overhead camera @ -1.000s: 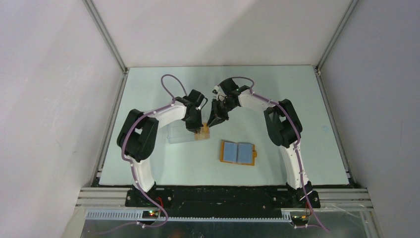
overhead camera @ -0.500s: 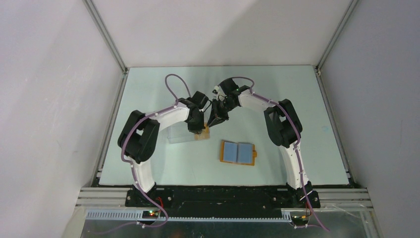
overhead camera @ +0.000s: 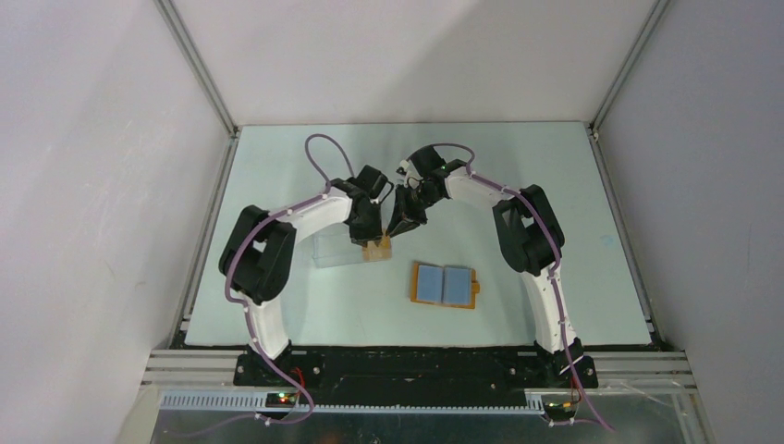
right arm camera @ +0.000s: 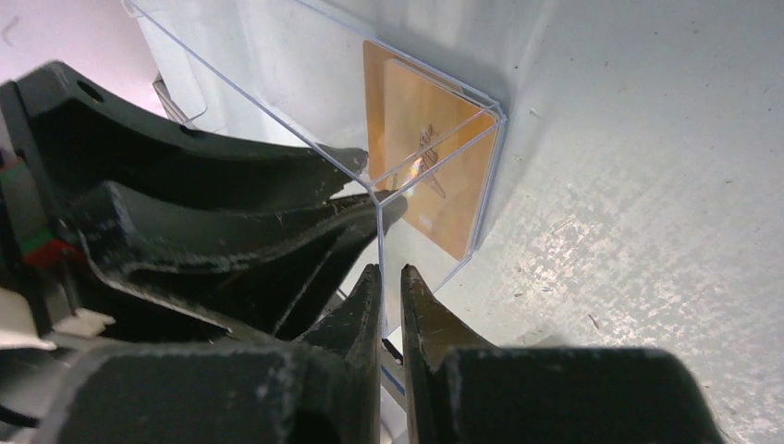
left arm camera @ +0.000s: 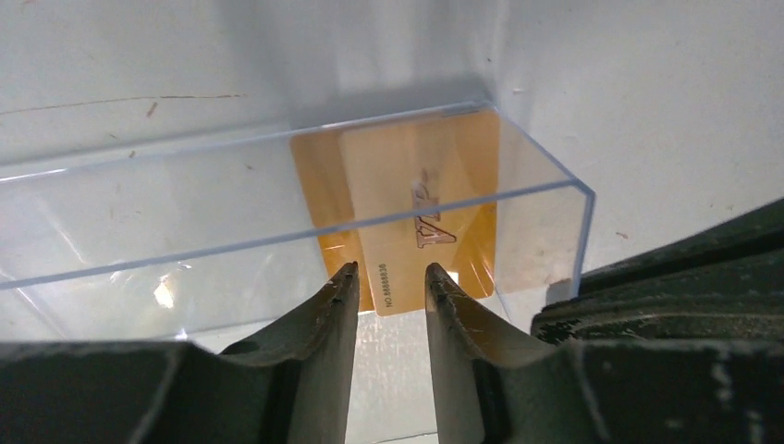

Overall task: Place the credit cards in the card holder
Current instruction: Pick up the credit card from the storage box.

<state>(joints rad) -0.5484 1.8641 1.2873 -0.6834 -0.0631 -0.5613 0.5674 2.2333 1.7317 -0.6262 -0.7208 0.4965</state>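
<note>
Orange cards (overhead camera: 378, 249) sit at the right end of the clear case (overhead camera: 333, 250), upper middle of the top view, same spot as a second ago. Left pincer (overhead camera: 372, 239) hangs right over them. It has opened partway since then, nothing more. Right pincer (overhead camera: 398, 229) is just beside it at the case's right end, unmoved. Card holder (overhead camera: 445, 285) lies open, blue panels up, lower right of the case on the desk (overhead camera: 555, 185), well apart from the cards. No card on it that I can see.

Left wrist view: cards (left arm camera: 407, 199) lean inside the case (left arm camera: 185, 213), two overlapping, near edge at frame centre. Fingers (left arm camera: 337, 305) stand apart, one on each side of the near card's lower edge, with a gap showing. Released, nothing clamped. With the arm staying put, this looks like a let-go and re-aim rather than a pull-out.

Right wrist view: right pincer's tips are almost together at bottom centre, the case's corner edge running down between them. Looks clenched on the case wall, steadying it. Cards (right arm camera: 430, 166) show through the wall, upper centre.

Meaning for the task: no card is out yet and the first extraction is not yet done. Thin cards flat against the wall look hard to pinch.
</note>
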